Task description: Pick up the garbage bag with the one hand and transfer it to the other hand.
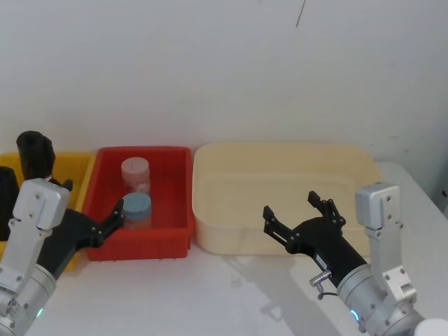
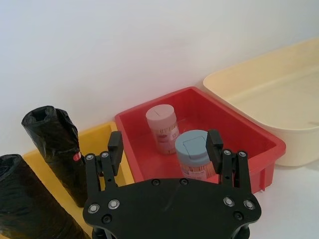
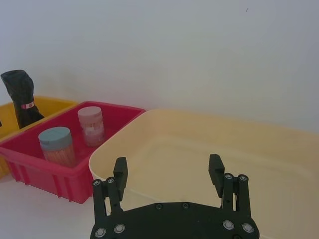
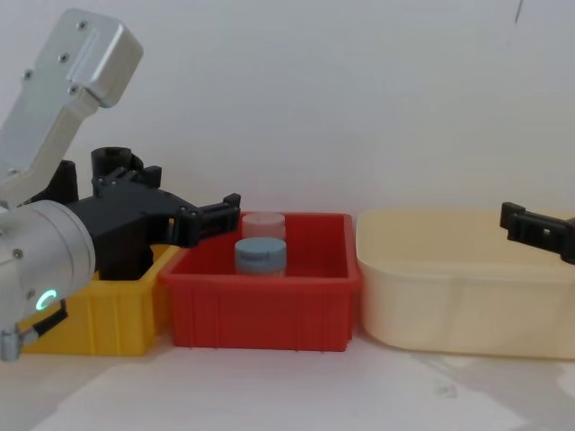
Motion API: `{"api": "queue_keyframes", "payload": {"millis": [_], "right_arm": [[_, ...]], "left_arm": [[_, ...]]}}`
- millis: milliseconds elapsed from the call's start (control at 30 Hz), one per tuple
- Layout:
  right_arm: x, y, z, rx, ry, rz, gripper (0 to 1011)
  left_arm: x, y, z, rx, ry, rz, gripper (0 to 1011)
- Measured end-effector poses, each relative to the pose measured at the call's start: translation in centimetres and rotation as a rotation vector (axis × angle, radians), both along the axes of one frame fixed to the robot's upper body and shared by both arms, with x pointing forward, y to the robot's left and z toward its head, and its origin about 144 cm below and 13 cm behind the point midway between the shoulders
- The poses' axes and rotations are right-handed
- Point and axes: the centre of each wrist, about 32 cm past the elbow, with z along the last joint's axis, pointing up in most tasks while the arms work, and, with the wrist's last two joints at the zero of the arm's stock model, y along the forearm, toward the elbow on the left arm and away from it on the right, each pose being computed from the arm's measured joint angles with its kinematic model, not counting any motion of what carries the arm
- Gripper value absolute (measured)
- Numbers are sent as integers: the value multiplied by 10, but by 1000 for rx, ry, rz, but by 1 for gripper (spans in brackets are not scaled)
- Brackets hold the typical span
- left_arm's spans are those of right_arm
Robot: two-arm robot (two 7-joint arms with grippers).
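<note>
Black, plain, wrinkly plastic garbage bag [image 2: 25,199] sits in the yellow plastic bin [image 2: 97,135], far left, beside a red-marked black roll [image 2: 52,144]. Left gripper [image 2: 165,144] hovers spread wide, empty, near the red plastic bin [image 2: 239,119]. Right gripper [image 1: 290,205] is spread, empty, at the cream plastic tub [image 1: 210,231] front rim.
</note>
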Motion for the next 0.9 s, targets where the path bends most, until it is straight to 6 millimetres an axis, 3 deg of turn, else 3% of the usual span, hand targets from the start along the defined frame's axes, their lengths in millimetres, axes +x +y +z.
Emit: {"api": "queue_keyframes", "payload": {"millis": [900], "right_arm": [[0, 0, 0, 0, 0, 0, 1000]], "left_arm": [[0, 0, 0, 0, 0, 0, 1001]]}}
